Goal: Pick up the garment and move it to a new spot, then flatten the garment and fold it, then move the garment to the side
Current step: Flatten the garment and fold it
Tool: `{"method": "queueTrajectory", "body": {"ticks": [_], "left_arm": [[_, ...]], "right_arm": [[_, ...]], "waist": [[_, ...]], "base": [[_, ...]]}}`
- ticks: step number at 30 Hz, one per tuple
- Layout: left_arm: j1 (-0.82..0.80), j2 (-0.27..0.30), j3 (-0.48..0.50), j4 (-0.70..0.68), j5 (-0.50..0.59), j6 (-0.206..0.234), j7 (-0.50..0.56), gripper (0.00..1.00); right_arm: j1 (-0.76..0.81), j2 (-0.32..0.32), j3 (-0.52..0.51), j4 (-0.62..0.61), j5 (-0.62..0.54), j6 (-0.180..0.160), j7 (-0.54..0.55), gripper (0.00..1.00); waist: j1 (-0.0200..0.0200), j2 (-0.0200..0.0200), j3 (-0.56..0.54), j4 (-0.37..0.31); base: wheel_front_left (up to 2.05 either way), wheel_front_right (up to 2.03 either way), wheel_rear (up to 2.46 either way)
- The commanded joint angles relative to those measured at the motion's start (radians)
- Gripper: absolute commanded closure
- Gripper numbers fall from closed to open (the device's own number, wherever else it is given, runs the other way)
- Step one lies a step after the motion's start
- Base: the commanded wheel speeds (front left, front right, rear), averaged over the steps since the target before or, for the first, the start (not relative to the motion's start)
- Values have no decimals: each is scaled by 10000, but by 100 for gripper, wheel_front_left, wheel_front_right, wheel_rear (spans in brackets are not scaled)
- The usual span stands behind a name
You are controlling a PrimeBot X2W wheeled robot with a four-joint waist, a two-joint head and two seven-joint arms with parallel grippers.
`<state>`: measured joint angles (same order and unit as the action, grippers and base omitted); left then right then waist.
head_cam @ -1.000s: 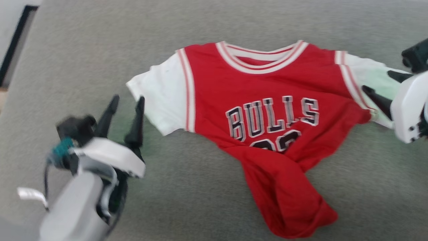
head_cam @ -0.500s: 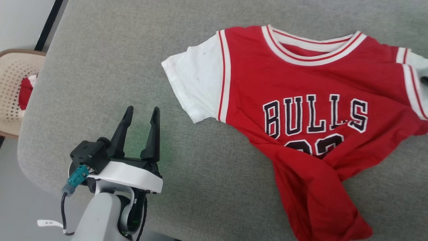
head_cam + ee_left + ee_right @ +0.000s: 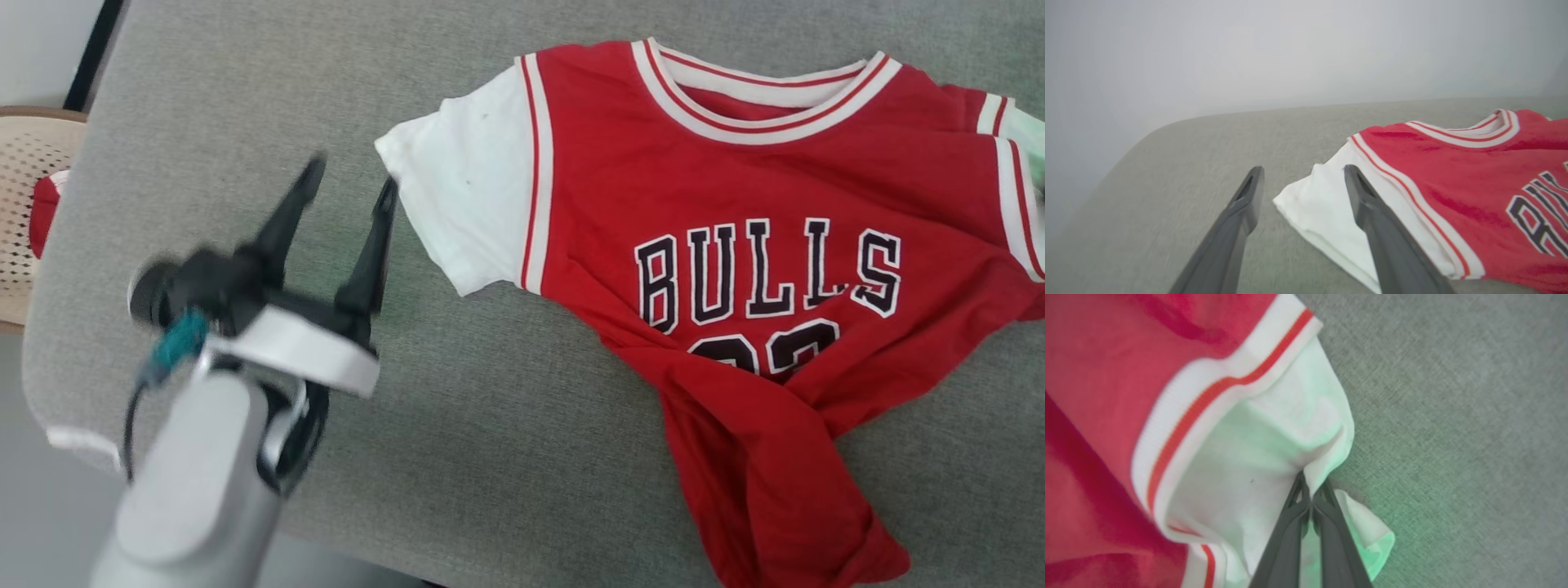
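The garment, a red T-shirt with white sleeves and black lettering, lies face up on the grey cushion; its lower hem is bunched and twisted toward the front right. My left gripper is open, hovering just left of the near white sleeve. In the left wrist view that gripper has its fingers spread around the sleeve's corner, above the fabric. In the right wrist view my right gripper is shut, pinching the edge of the other white sleeve of the garment.
The cushion's rounded left edge drops off beside my left arm. A woven tan basket with something red inside stands beyond that edge. Open grey surface lies to the right of the pinched sleeve.
The head camera has shifted left, so the right gripper left that view. My left gripper stayed in about the same place. The right gripper closed on the far sleeve.
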<state>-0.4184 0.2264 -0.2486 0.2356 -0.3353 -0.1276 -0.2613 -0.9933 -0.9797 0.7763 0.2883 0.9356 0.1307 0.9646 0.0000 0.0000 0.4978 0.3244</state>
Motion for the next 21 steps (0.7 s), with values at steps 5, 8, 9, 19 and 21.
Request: {"method": "queueTrajectory", "body": {"ticks": [5,8,9,19,21], "left_arm": [[-3083,1896,-2789,403,-1615,-31,1183,0],[-4580,2730,-4172,941,-2994,-11,2505,0],[-5002,2888,-4702,1126,-3516,-11,3027,0],[-7396,3753,-7182,2659,-7692,-13,6961,0],[-7631,3848,-7500,2901,-8183,-13,7427,0]], "right_arm": [[137,123,656,97,8,-7,97,100],[-146,130,764,10,-55,-34,74,100],[-242,125,801,0,-67,-36,52,100],[-838,262,1171,-83,-80,-48,-50,100],[-971,312,1246,-87,-52,-50,-68,100]], "waist": [[0,0,363,-290],[0,0,574,-403],[0,0,639,-432],[0,0,1055,-764],[0,0,1147,-819]], "base": [[0,0,0],[0,0,0],[0,0,0],[0,0,0],[0,0,0]]}}
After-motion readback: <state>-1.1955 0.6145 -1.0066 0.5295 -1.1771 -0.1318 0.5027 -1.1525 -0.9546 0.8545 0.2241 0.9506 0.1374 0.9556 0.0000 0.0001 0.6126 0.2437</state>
